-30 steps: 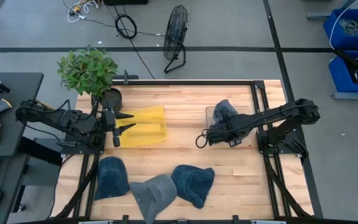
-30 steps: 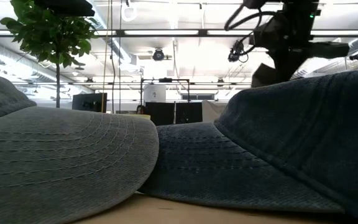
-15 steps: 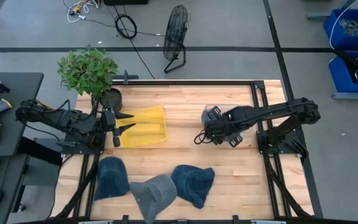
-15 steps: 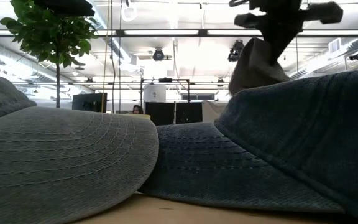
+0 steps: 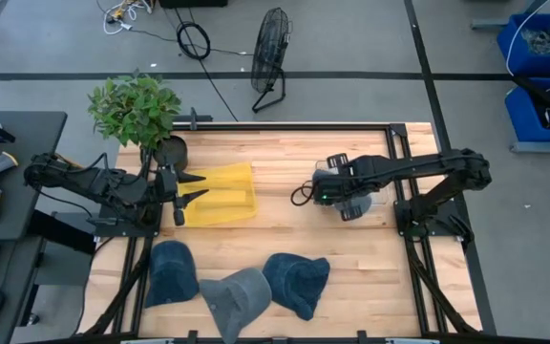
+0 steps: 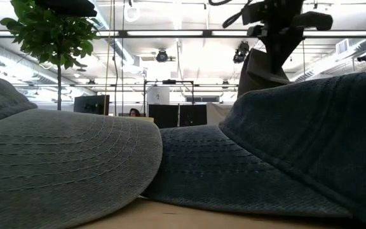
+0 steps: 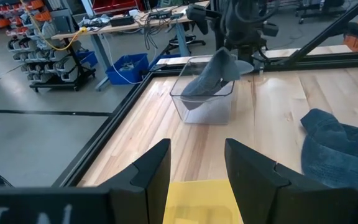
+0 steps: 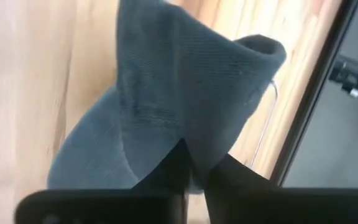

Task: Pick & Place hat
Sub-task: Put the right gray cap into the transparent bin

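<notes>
A blue-grey hat [image 7: 209, 78] hangs from my right gripper [image 7: 230, 53] over a clear plastic bin [image 7: 207, 107] on the table's right half. Its lower end reaches inside the bin's walls. In the high view the arm covers most of the hat, and the right gripper [image 5: 330, 191] stands over the bin [image 5: 366, 198]. The low view shows the hat [image 6: 259, 70] dangling from that gripper. My left gripper [image 5: 191, 186] waits open over a yellow tray [image 5: 225, 196] at the table's left; the left wrist view shows its fingers [image 7: 151, 174] spread. My right gripper [image 8: 194, 171] pinches a raised fold of the hat's cloth [image 8: 188, 134] between its two fingers, coming from above and pointing down. The hat hangs slack below the fingers. Its lower part [image 7: 191, 93] is down inside the bin.
Three more denim hats lie along the near edge [image 5: 170, 272] [image 5: 237, 296] [image 5: 299, 282] and fill the low view. A potted plant [image 5: 137, 105] stands at the far left corner. Black frame rails [image 5: 394, 162] run beside the bin. Bare wood lies mid-table.
My right gripper has risen a little and turned over the bin, carrying the hat with it. The hat, barely showing under the gripper in the low view a second ago, now shows more below it. The left arm has kept still.
</notes>
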`<state>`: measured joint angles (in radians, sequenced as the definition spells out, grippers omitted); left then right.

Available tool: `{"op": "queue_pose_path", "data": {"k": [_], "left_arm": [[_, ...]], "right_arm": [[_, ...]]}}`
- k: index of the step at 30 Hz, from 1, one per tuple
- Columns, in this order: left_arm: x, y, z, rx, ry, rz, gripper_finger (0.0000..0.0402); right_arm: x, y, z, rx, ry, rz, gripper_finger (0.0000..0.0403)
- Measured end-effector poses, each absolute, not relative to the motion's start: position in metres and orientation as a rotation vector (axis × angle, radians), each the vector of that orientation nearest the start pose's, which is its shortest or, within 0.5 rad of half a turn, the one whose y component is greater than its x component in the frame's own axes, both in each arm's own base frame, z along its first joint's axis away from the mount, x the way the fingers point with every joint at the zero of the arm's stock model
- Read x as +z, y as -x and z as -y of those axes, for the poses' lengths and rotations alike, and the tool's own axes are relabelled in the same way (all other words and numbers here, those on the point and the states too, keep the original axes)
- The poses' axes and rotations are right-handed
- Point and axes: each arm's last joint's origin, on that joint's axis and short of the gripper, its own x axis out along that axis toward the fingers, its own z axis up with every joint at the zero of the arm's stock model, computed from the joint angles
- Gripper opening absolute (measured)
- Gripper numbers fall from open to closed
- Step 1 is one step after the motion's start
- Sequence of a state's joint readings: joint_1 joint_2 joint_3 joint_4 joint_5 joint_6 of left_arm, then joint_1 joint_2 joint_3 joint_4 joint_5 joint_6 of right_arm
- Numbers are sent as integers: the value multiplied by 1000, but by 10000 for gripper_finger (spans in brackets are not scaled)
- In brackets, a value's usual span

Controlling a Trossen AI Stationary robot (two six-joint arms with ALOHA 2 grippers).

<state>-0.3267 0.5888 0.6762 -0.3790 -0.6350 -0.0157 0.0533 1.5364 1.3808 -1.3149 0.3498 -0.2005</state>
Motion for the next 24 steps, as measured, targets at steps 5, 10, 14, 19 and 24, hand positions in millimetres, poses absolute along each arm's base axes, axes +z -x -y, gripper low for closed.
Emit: {"op": "queue_pose_path", "data": {"k": [5,10,14,19,24], "left_arm": [[305,-125,24,309,-114,-257,156],[305,-125,24,309,-114,-256,156],[305,-125,24,309,-114,-258,156],[303,-125,24,310,-121,-273,156],[303,-125,24,309,-123,-275,156]], "right_arm": [[294,-264,-2,-126,447,-1553,76],[295,-254,0,-227,448,-1640,92],[294,-252,-3,-260,240,-1650,88],[292,-252,-18,-124,2,-1659,54],[291,-258,-39,-7,-123,-1597,8]]}}
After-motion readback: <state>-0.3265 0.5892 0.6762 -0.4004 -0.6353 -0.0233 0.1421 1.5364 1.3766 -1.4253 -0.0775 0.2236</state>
